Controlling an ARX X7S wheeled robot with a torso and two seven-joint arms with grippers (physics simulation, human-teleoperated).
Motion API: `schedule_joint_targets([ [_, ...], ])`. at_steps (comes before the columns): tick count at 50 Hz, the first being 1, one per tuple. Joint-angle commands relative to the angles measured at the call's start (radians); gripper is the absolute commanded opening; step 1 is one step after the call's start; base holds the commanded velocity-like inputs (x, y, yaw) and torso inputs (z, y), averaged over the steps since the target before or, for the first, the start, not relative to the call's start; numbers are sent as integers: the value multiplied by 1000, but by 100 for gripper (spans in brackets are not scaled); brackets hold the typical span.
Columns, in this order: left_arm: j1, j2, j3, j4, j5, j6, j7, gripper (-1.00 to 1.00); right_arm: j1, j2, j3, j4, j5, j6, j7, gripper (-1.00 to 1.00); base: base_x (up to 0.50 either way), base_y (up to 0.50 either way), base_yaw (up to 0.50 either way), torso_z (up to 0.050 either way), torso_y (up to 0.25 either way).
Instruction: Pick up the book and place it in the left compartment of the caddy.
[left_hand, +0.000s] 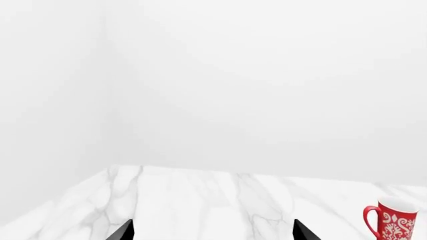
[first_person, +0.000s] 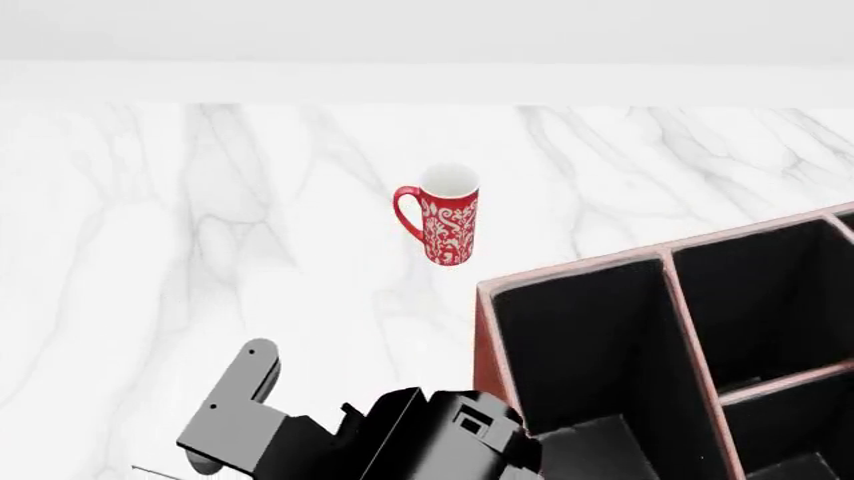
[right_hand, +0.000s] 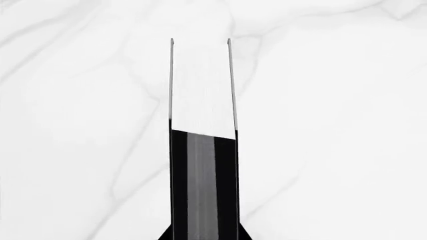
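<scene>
Book (right_hand: 201, 90) pinched edge-on between the jaws of the right gripper (right_hand: 203, 236), white page edges toward the wrist camera, thin black covers either side. Bare marble table (right_hand: 333, 125) beyond the fingertips, so seemingly not yet over the caddy (first_person: 574, 268). Gripped by the covers, probably to slide upright into the long left compartment (first_person: 587, 340). Left gripper (left_hand: 212, 232) spread wide, holding nothing, with a red patterned mug (left_hand: 392, 218) ahead and off to one side.
</scene>
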Motion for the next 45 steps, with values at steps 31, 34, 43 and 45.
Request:
schedule_joint_targets([
  [31,-1,-12,11,-9,-6,9,-21,100,-2,167,527,-316,547,360,635,-100,0,0,0,0,0],
  [34,-4,-13,11,-13,-8,9,-23,100,12,173,557,-348,633,411,765,-100,0,0,0,0,3],
  [43,-4,-15,20,-21,-1,16,-25,100,68,182,618,-337,944,440,1062,-100,0,0,0,0,0],
  [45,-3,-15,18,-21,-4,16,-26,100,99,188,618,-327,1032,430,1129,-100,0,0,0,0,5],
])
